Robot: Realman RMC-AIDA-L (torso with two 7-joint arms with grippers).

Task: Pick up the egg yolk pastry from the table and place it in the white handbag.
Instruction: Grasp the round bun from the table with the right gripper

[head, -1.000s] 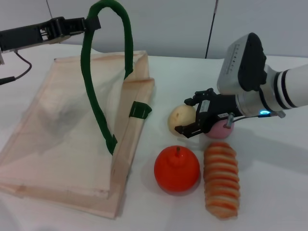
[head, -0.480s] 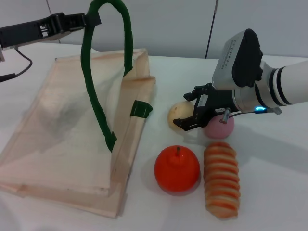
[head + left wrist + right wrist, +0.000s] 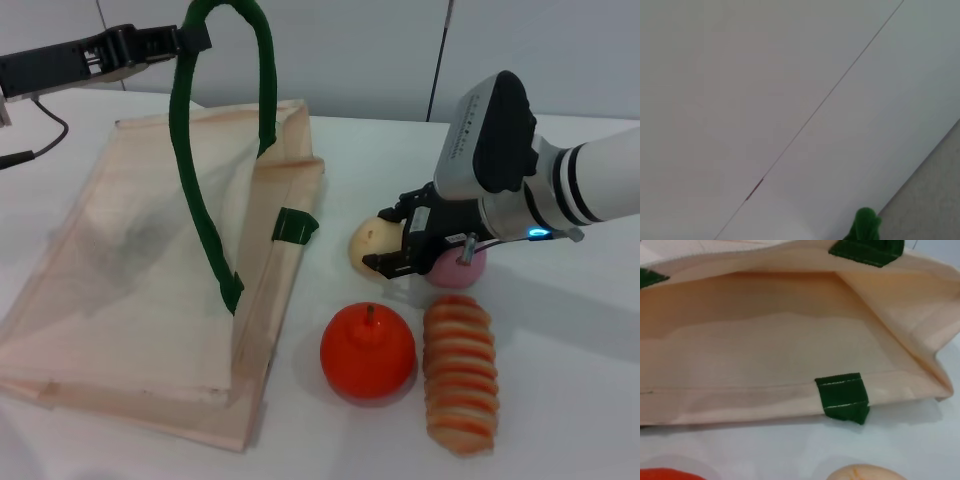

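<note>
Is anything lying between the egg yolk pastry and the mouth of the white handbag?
Nothing visible. Bare table separates the egg yolk pastry from the white handbag, whose mouth is held open by the left tool lifting a green handle. The right tool is at the pastry.

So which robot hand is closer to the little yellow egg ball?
Right. The right gripper is right at the egg yolk pastry; the left gripper is far away, holding up the white handbag's green handle.
</note>
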